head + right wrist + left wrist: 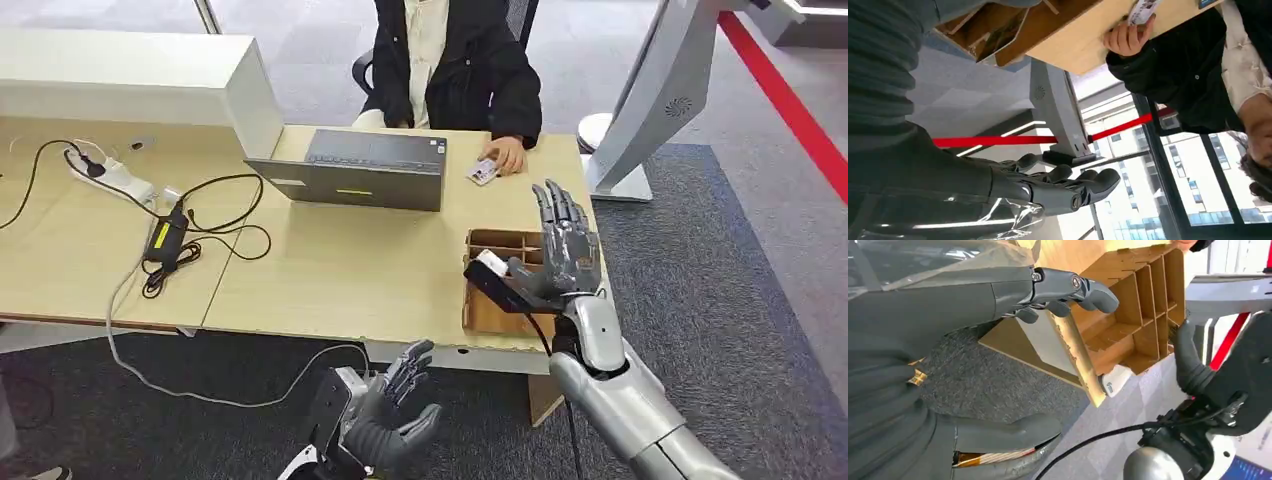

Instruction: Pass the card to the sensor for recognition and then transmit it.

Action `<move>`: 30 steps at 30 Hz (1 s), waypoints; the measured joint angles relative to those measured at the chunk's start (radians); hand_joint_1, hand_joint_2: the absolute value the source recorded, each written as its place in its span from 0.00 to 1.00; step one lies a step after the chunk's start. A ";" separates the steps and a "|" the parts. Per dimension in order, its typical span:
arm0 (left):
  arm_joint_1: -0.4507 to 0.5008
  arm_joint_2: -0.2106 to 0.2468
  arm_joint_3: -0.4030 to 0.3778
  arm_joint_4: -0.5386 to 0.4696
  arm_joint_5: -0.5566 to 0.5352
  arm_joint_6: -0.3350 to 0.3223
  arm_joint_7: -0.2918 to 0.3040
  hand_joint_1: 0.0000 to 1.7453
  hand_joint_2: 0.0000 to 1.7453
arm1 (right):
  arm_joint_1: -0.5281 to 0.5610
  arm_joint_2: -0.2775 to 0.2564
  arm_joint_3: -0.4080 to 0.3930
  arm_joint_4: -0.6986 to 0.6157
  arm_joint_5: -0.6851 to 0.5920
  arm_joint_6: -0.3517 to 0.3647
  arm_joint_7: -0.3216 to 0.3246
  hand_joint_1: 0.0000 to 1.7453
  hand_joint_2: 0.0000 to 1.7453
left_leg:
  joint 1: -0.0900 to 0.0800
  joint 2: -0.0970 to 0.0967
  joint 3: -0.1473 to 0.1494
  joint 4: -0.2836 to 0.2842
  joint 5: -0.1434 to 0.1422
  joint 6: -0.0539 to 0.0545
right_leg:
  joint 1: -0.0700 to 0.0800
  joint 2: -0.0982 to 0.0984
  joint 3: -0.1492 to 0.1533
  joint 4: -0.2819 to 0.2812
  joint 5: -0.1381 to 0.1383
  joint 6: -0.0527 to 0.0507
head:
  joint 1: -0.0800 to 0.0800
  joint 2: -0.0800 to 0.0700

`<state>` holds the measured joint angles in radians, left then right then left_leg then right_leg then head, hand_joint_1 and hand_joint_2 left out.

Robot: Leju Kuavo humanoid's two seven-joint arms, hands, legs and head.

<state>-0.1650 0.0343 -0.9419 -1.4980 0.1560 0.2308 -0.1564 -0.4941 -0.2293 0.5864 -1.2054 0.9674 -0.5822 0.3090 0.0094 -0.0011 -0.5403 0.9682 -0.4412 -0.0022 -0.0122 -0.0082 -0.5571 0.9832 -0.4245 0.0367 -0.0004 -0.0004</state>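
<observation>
Spanning the head view, a pale wooden surface (330, 270) carries an open grey laptop (355, 170), a white power strip (110, 178), a black adapter (165, 235) with looped cables, and a divided cardboard tray (500, 285) at its near right edge. The card (482, 171) lies beside the laptop under the hand of a seated person (455, 60) in dark clothing. Dark grey carpet (720, 300) covers the floor, with a red barrier belt stretched above it. The right hand (565, 255) hovers over the tray, fingers spread, empty. The left hand (395, 415) hangs below the surface edge, fingers apart, holding nothing.
</observation>
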 joint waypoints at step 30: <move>-0.012 0.022 -0.025 -0.032 0.020 -0.040 0.001 0.00 1.00 | -0.032 -0.065 -0.092 0.175 0.068 0.040 0.006 0.00 1.00 | 0.000 -0.001 -0.001 0.000 0.000 0.000 | 0.000 0.000 0.000 0.000 0.000 0.001 | 0.000 0.000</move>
<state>-0.1766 0.0565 -0.9667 -1.5305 0.1759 0.1904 -0.1553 -0.5258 -0.2941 0.4940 -1.0300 1.0357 -0.5421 0.3155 0.0092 -0.0017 -0.5409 0.9681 -0.4411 -0.0022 -0.0124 -0.0084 -0.5566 0.9833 -0.4240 0.0375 0.0000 -0.0004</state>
